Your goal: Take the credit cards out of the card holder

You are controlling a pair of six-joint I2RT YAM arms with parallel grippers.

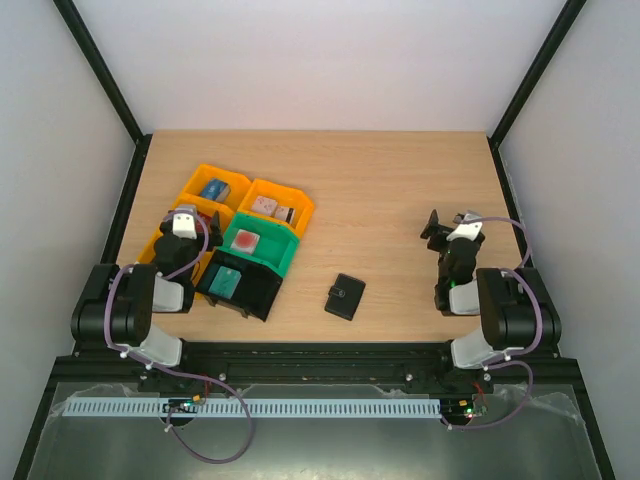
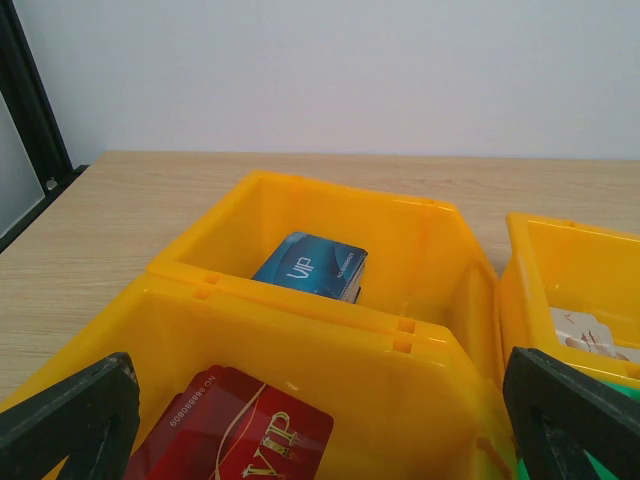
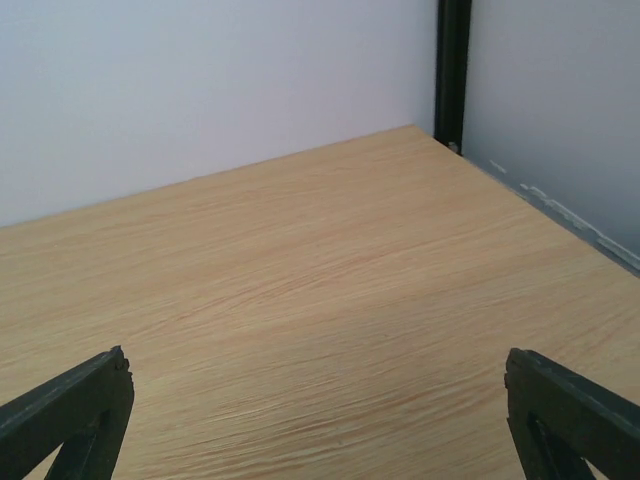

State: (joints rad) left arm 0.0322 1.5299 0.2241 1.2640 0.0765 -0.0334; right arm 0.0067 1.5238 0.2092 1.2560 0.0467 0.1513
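Observation:
The card holder (image 1: 345,296) is a small black wallet lying closed on the table, front centre, between the two arms. No credit cards show from it. My left gripper (image 1: 183,222) is open and empty, over the yellow bins at the left; in the left wrist view (image 2: 320,395) it hangs above a red VIP card (image 2: 235,440) that lies in the near yellow bin (image 2: 300,330). My right gripper (image 1: 446,228) is open and empty at the right, over bare wood, also in the right wrist view (image 3: 318,375). Both grippers are well apart from the holder.
A stack of blue VIP cards (image 2: 312,265) lies in the far yellow bin (image 2: 330,200). A green bin (image 1: 262,240) holds a red-faced block. A black bin (image 1: 243,288) holds a teal block (image 1: 227,282). Black frame posts stand at the table's sides.

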